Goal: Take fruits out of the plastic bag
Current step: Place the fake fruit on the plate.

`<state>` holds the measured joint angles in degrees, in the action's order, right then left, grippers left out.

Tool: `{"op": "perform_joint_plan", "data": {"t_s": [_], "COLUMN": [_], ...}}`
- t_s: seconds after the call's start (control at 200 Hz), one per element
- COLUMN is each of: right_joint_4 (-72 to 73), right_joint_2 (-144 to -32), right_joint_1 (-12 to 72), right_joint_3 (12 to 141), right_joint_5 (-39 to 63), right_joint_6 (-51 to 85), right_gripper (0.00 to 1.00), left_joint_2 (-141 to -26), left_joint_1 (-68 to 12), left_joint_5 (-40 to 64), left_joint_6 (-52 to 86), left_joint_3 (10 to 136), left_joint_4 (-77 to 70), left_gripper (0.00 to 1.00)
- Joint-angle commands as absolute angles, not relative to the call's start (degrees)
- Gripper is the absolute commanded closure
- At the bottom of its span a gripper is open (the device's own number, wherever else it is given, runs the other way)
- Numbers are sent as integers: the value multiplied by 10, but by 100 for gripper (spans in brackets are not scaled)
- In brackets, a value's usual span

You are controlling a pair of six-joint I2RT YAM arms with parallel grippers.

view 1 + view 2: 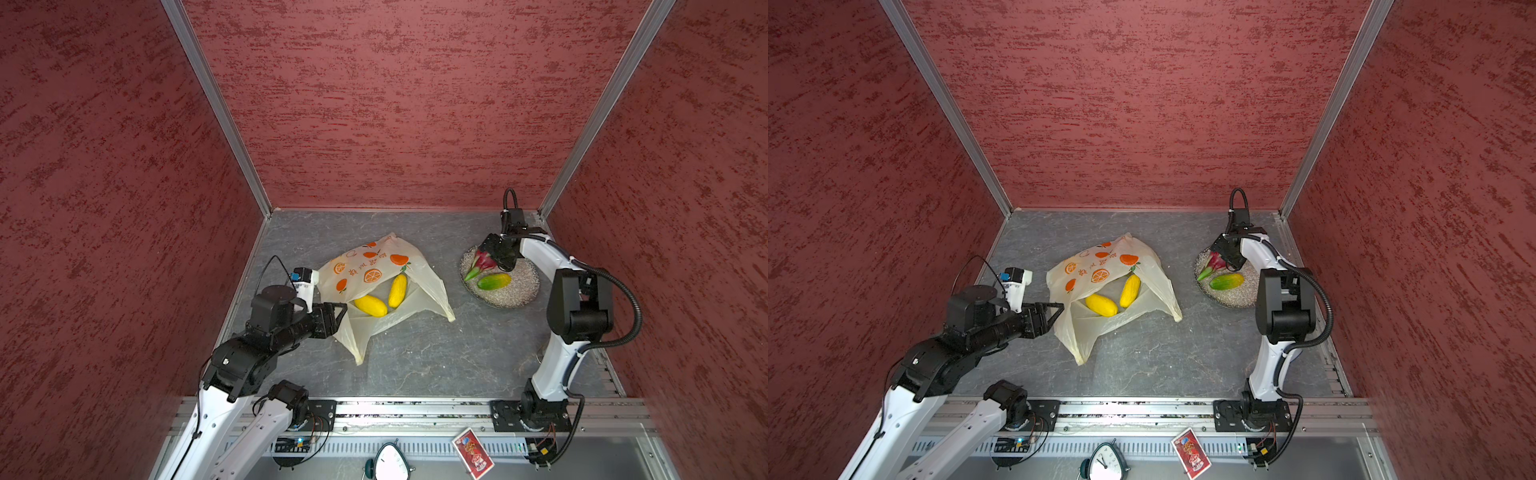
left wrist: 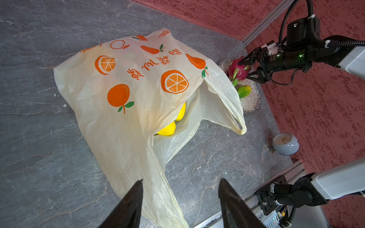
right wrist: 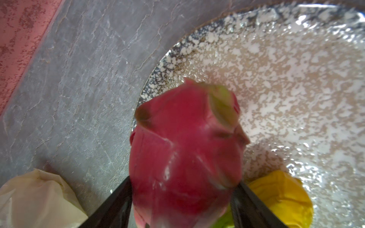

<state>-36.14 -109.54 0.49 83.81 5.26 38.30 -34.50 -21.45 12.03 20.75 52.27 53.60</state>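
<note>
My right tool has a jaw against each side of the dragon fruit, at the bag-side rim of the plate; whether it pinches I cannot tell. A green mango lies on the plate just beside the fruit. The plate sits near the back right corner of the desk, close to the right wall. My left tool is spread, holding nothing, at the left edge of the bag by its mouth; contact I cannot judge. The bag lies mid-desk, mouth gaping frontward, two yellow mangoes side by side in the opening. Bare desk runs between bag and plate, from the bag forward to the rail, and behind it to the back wall. A grey pot stands by the right wall, nearer the front than the plate.
</note>
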Motion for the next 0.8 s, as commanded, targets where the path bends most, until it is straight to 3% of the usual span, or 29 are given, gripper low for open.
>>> {"op": "perform_joint_plan", "data": {"t_s": [0.0, 0.792], "right_joint_4": [-326, -305], "right_joint_2": [-1095, -1127], "right_joint_1": [4, 3], "right_joint_3": [854, 874], "right_joint_5": [79, 117], "right_joint_6": [388, 375], "right_gripper": [26, 20], "left_joint_2": [-341, -335], "left_joint_1": [-219, -238], "left_joint_5": [113, 95], "left_joint_6": [208, 213], "left_joint_3": [518, 519], "left_joint_4": [541, 547], "left_gripper": [39, 39]}}
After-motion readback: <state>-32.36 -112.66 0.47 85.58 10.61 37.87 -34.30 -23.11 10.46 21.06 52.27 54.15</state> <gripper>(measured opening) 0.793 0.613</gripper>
